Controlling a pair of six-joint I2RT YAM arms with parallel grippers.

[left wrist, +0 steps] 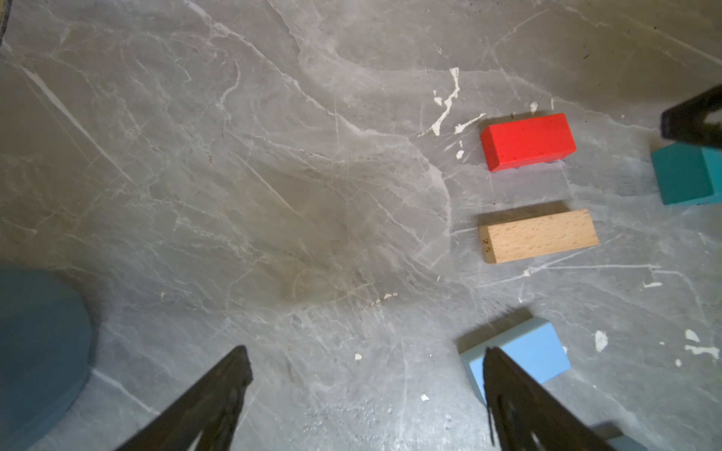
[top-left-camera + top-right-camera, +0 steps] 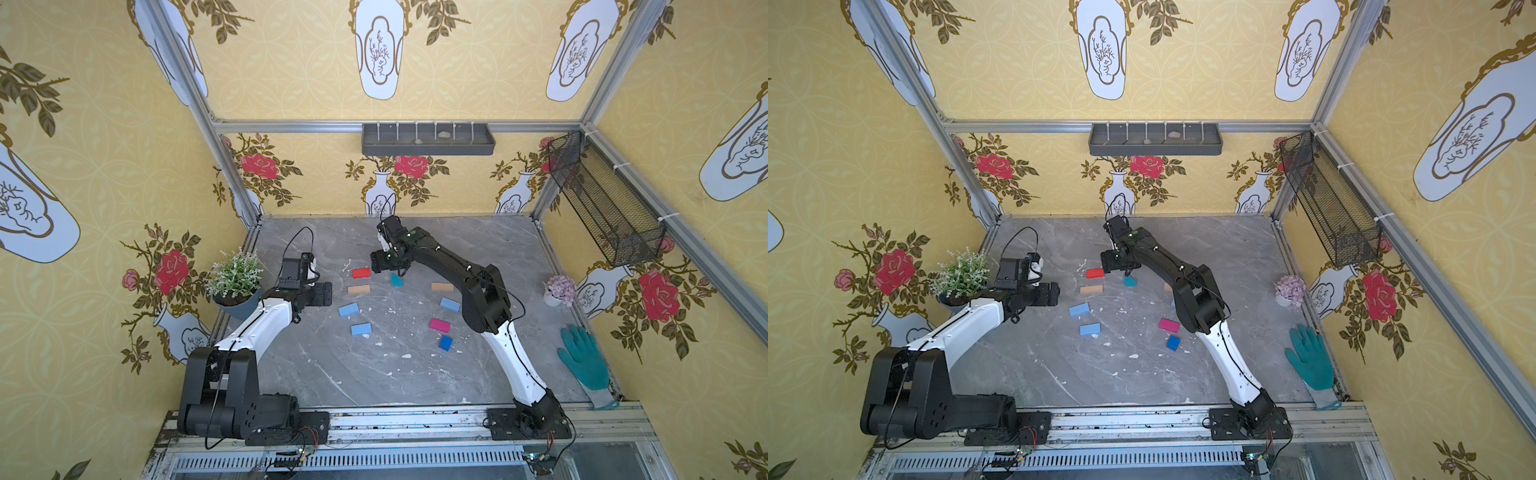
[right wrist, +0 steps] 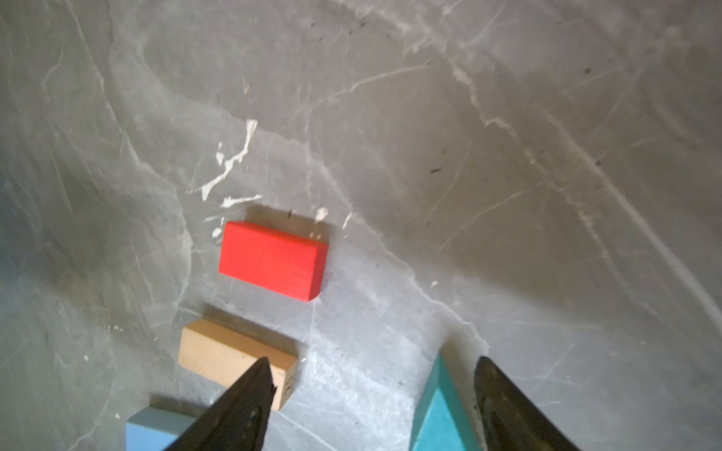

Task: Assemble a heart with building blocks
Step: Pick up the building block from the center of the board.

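Marble table point(image 2: 365, 374) | wall tray point(image 2: 428, 149): perhaps two pebbles point(image 2: 443, 134) | left tool point(image 1: 365, 349) spread, empty | right tool point(image 3: 374, 358) spread short of teal triangle point(image 3: 441, 410)

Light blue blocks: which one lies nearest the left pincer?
The light blue block next to the tan block by the red block; the other two lie farther from the left pincer.

Loose ring, none touching: red rectangular block point(image 2: 361, 273), tan wooden block point(image 2: 358, 289) beside it, teal triangular wedge point(image 2: 397, 280) (apparently standing on edge), second tan block point(image 2: 442, 286), three light-blue blocks point(image 2: 348, 309), magenta block point(image 2: 439, 325), dark-blue cube point(image 2: 445, 343).
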